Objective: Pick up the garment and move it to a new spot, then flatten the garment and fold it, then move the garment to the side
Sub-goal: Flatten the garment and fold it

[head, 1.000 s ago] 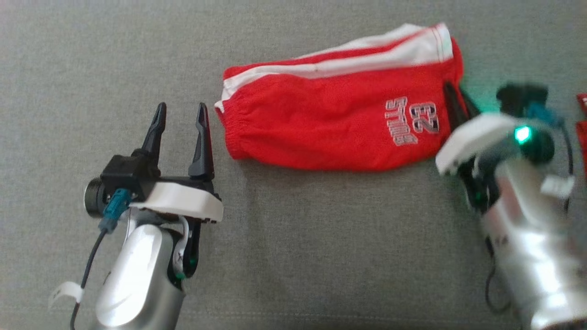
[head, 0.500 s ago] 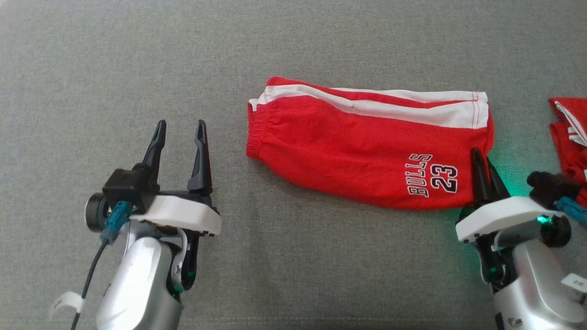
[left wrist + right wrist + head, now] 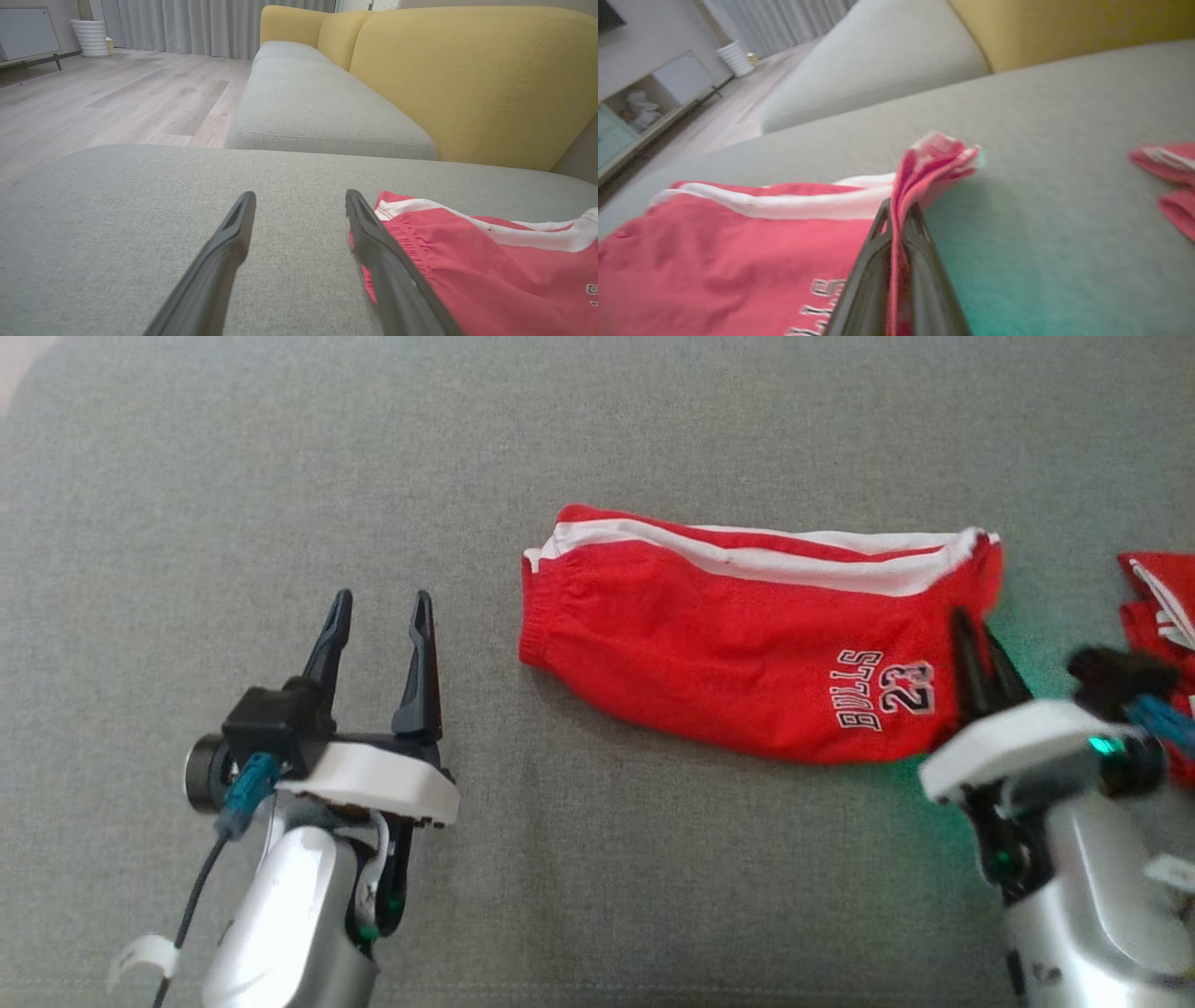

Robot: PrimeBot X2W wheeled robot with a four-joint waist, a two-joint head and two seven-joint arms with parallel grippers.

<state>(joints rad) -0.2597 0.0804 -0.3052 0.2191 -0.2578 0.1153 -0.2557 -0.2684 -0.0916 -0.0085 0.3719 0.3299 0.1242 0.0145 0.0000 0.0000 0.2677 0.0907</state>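
Two end effectors work over a grey sofa (image 3: 653, 448). At near left, the left end effector (image 3: 383, 607) stands wide open and empty, near the waistband of the red shorts (image 3: 728, 644). At near right, the right end effector (image 3: 973, 630) is pinched tight on the shorts' right hem, which bunches upward. Another red garment (image 3: 1158, 607) lies at the right edge.

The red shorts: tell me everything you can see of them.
The red shorts are soft knit cloth with a white stripe along the far edge, a gathered waistband at the left end and "BULLS 23" printed near the right end. They lie mostly flat on the grey sofa cushion. The right gripper is shut on the right end's hem, pinching it up in a bunch. The open left gripper stands apart from the waistband.
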